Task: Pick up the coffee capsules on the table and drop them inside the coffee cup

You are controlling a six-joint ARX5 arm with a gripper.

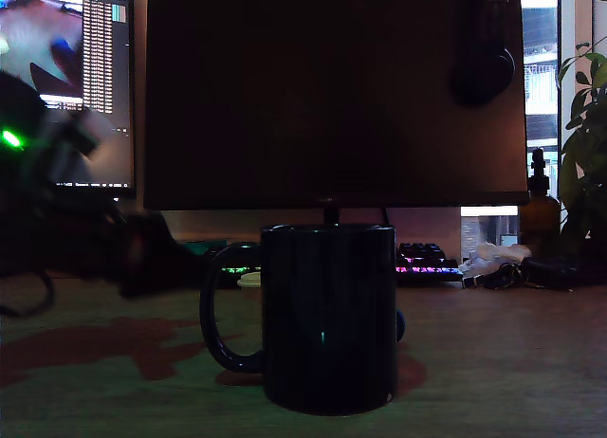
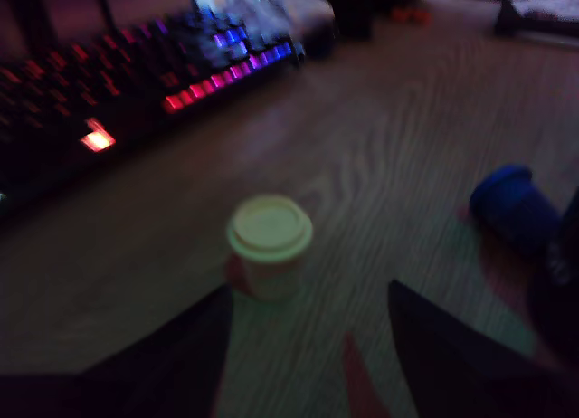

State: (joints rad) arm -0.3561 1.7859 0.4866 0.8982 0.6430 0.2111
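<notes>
The coffee cup (image 1: pixel 327 315), a glossy near-black mug, stands in the middle of the table with its loop handle toward the exterior view's left. A pale yellow capsule (image 1: pixel 249 279) peeks out behind the handle. In the wrist view this capsule (image 2: pixel 269 242) stands upright just beyond my open gripper (image 2: pixel 310 291), with nothing between the fingers. The blue capsule (image 2: pixel 513 205) lies on its side farther off; in the exterior view only a sliver of it (image 1: pixel 399 324) shows behind the mug's right side. My gripper (image 1: pixel 156 258) is a dark blur left of the mug.
A backlit keyboard (image 2: pixel 136 83) lies along the back of the wooden table (image 1: pixel 493 362), under a large dark monitor (image 1: pixel 332 97). A brown bottle (image 1: pixel 538 210), a plant (image 1: pixel 586 135) and crumpled clutter (image 1: pixel 493 260) sit at the exterior view's back right.
</notes>
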